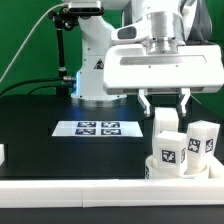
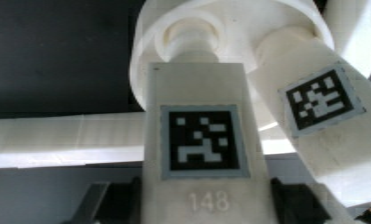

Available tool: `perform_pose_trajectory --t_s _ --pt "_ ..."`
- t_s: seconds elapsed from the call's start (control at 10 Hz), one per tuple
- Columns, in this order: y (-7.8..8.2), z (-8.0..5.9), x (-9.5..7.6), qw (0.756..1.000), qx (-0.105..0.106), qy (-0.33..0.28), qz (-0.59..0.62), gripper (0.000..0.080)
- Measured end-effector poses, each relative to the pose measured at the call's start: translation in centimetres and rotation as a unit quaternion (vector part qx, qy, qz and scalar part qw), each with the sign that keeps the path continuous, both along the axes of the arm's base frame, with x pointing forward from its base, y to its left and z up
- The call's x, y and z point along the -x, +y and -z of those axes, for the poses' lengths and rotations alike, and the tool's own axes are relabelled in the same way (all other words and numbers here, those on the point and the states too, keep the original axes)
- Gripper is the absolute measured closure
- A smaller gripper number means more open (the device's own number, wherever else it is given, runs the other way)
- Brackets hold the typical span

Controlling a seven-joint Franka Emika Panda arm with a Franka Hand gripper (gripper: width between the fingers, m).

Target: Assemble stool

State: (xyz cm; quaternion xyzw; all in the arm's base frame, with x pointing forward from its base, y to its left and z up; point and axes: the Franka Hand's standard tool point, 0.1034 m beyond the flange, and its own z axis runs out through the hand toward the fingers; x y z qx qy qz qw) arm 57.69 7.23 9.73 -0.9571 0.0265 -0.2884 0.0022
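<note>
Seen above a black table (image 1: 40, 150): a white robot arm's claw (image 1: 166, 108), clamped on the top of an upright white stool leg (image 1: 166, 125). Set in the round white seat (image 1: 185, 168) near the exterior view's right edge, close to the front, three blocky legs in all, each tagged in black and white. Gripped leg standing at the back of the seat; a second leg (image 1: 170, 150) in front of it; a third (image 1: 204, 138) toward the exterior view's right. Lying flat on the table at centre, well apart from the seat, the marker board (image 1: 98, 128) with its grid of tags. Running along the front, a long white border bar (image 1: 70, 186). From the wrist camera, up close: the held leg (image 2: 203, 140) between dark fingers (image 2: 114, 200), tag facing the lens, its far end meeting the seat (image 2: 226, 30). Beside it, a neighbouring leg (image 2: 324, 105), tilted in this view, also reaching the disc.
</note>
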Motion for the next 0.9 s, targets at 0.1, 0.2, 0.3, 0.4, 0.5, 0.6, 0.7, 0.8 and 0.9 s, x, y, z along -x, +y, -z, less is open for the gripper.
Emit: perform_pose_trajectory --t_s 0.1,0.2,0.3,0.4,0.5,0.6,0.7,0.8,0.9 --pt "0.01 0.22 0.14 1.0 0.0 0.005 0.0 0.0461" --pt "0.01 0.23 0.14 1.0 0.0 0.006 -0.001 0.0268" --pt "0.0 0.25 0.15 1.0 0.0 0.006 -0.001 0.0268" --pt "0.0 0.29 0.17 1.0 0.001 0.006 -0.001 0.0177" --pt "0.0 0.31 0.18 1.0 0.001 0.006 -0.001 0.0154" --pt "-0.01 0.33 0.18 1.0 0.001 0.006 -0.001 0.0154" --pt "-0.01 0.36 0.2 1.0 0.001 0.007 -0.002 0.0151" --pt "-0.01 0.37 0.2 1.0 0.001 0.007 -0.002 0.0151" --pt "-0.01 0.38 0.21 1.0 0.002 0.007 -0.002 0.015"
